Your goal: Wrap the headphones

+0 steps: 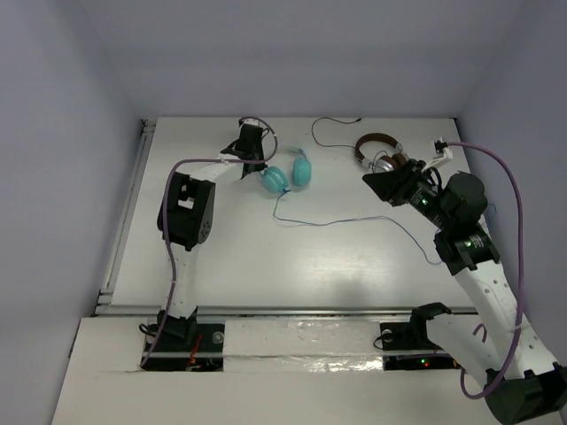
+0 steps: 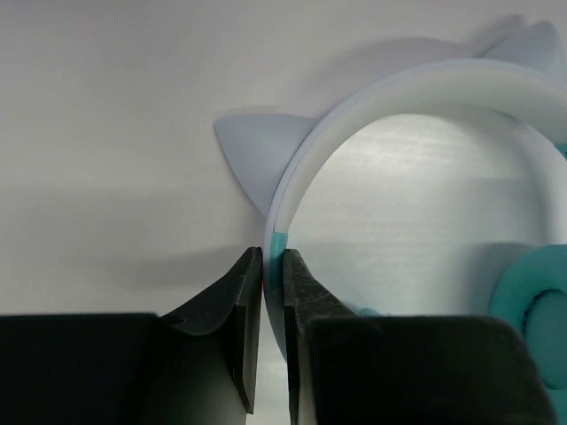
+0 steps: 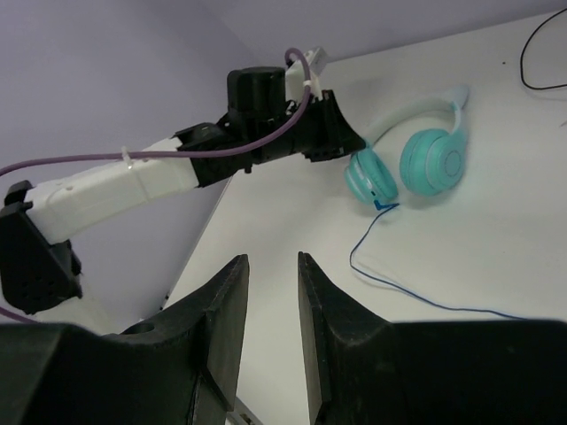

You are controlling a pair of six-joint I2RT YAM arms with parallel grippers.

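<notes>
Left jaws pinch headphones — teal cups, cat-eared pale headband, blue cable

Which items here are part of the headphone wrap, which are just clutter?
Job: teal over-ear headphones with white-and-light-blue headband, their thin dark cable, left gripper clamping the headband, open right gripper.
Lying about: brown-and-silver headphones, loose black wire.

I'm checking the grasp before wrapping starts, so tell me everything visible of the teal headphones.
The headphones are over-ear and look plastic: two round teal ear cups, a white and pale-blue headband with two pale cat-ear points. They lie at the far side of the table. The left gripper is shut on the headband just above one cup. A thin dark-blue cable runs loose from one cup across the table, not wrapped.
</notes>
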